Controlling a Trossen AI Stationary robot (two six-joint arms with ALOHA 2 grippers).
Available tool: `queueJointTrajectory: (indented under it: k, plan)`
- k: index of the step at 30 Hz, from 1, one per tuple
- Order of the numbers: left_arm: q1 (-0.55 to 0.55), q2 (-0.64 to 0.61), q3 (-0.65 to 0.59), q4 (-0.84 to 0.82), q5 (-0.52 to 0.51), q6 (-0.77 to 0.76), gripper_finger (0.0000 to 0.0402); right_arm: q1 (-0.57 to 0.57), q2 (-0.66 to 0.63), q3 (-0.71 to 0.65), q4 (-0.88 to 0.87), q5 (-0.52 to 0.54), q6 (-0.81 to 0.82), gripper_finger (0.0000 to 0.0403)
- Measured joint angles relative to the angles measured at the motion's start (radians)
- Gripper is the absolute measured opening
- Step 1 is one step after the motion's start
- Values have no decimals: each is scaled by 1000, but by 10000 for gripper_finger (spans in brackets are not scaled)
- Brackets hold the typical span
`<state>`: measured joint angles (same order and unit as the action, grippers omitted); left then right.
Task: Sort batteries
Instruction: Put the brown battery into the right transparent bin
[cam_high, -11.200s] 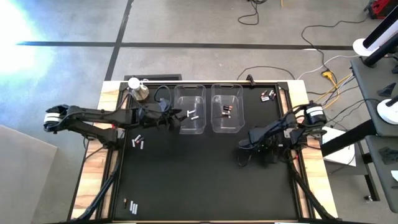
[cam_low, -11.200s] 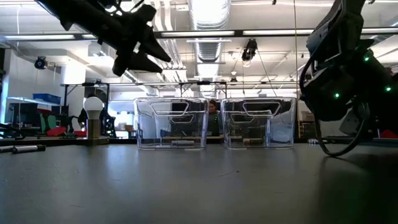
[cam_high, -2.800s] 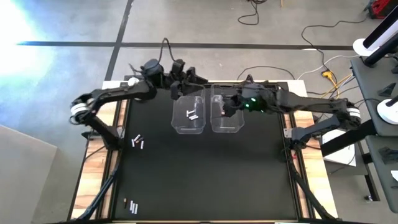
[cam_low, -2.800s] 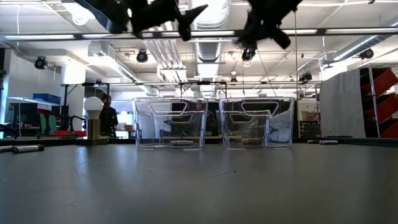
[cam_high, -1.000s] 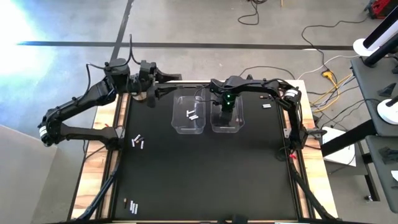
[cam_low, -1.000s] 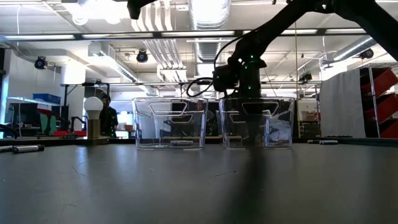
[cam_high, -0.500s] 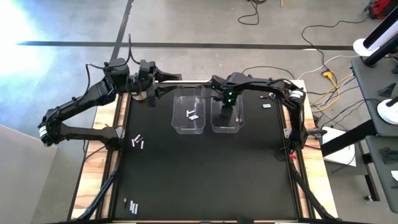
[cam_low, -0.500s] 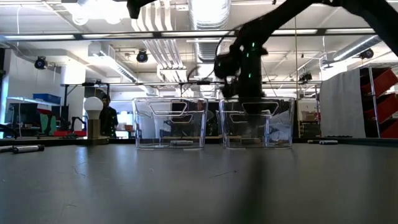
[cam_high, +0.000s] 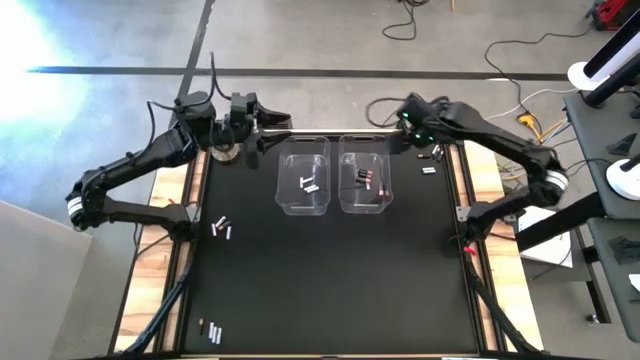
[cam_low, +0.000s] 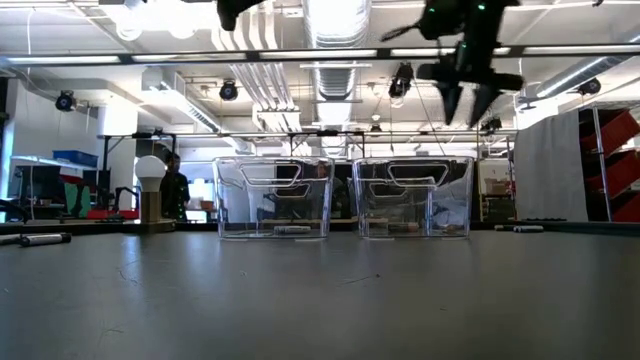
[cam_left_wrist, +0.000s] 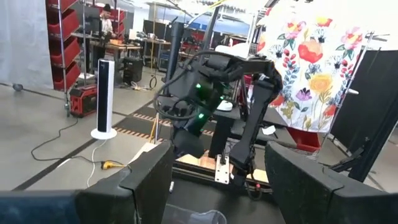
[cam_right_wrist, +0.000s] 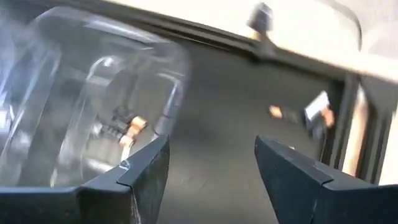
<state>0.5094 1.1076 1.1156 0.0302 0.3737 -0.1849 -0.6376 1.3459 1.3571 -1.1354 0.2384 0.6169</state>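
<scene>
Midway through sorting, silvery-white batteries (cam_high: 310, 185) lie in one clear plastic bin (cam_high: 304, 151) and dark reddish-marked batteries (cam_high: 366, 179) in its neighbour (cam_high: 365, 150). Loose batteries (cam_high: 222, 228) remain at the black bench's (cam_high: 330, 280) nine, seven and one o'clock. Both the right pincer (cam_right_wrist: 210, 174) and left pincer (cam_left_wrist: 214, 180) hang open, empty.

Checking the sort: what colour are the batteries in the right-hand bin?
Dark with reddish marks; the high view shows it best.
</scene>
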Motion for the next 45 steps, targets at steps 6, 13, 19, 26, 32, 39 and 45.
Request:
queueJointTrajectory:
  k: [6,13,19,26,32,39,45]
  plan:
    - [0,51,0,32,2,18,231,-43,-129,-339,143,82,442,220]
    - [-1,94,0,57,63,-7,231,-73,-124,-596,467,101,735,230]
    - [-1,103,0,54,64,-8,231,-181,-8,-591,510,123,900,225]
    - [-1,76,0,-16,64,6,231,-267,103,-570,591,120,1068,219]
    - [2,44,0,-71,63,70,231,-326,219,-528,596,101,1085,213]
    - [21,37,0,-101,56,122,231,-347,328,-444,556,103,1054,170]
    - [58,35,0,-102,55,143,231,-347,410,-375,463,112,1044,95]
